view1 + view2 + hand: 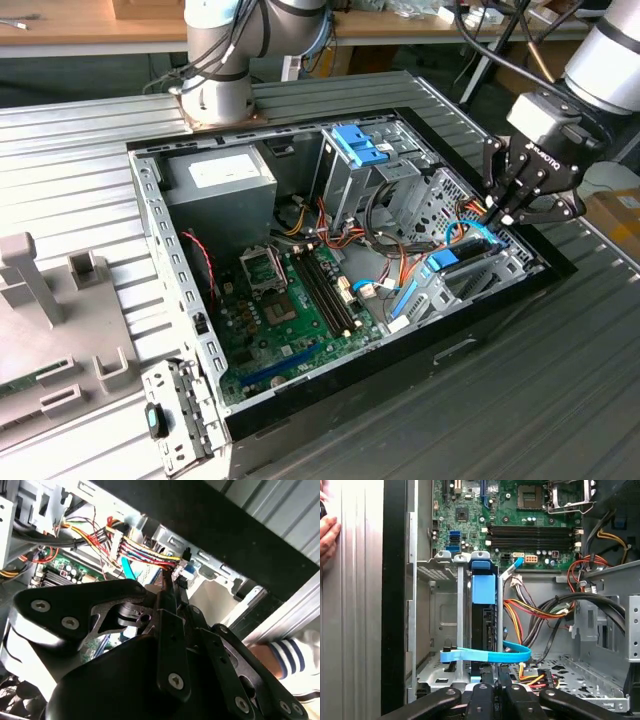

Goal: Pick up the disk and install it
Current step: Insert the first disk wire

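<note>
Disk point(484, 595) in blue plastic frame, upright on edge, set in the metal drive bay point(437, 630)

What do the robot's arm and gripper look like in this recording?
The arm is silver-grey, made of rounded tube sections, with black cables running beside it. The gripper is black, built of flat bar links joined by silver screws, with small white print on its body.
</note>
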`<state>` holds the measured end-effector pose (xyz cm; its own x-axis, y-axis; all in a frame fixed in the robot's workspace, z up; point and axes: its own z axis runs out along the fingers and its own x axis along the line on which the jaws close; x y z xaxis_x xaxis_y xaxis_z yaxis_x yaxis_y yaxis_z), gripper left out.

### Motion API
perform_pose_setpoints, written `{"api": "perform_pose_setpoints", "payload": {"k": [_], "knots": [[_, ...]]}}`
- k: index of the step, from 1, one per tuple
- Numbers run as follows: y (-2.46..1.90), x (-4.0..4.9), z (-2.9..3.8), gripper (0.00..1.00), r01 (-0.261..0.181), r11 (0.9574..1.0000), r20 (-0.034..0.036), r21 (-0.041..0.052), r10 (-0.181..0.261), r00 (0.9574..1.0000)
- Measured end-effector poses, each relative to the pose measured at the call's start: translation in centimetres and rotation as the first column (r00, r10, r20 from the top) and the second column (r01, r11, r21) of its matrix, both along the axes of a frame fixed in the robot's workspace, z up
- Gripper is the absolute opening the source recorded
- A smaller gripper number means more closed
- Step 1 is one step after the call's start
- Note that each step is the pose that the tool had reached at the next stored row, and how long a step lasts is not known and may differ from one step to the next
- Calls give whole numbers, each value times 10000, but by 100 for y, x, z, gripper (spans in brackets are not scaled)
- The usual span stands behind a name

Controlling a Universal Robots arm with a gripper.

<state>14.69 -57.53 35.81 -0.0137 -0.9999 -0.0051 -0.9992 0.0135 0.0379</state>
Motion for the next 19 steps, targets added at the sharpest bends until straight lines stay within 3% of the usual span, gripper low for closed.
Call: {"api": "perform_pose_setpoints", "payload": {"k": [1, 2, 8, 19], "knots": [[-2, -81, 63, 16, 187, 9998, 3, 19, -187, 9998], [-3, -82, 68, 16, 374, 9993, 3, 22, -374, 9993], [-4, -119, 71, 16, 576, 9983, 10, 13, -576, 9983], [-19, -384, 70, 16, 582, 9983, 103, 15, -582, 9983]]}}
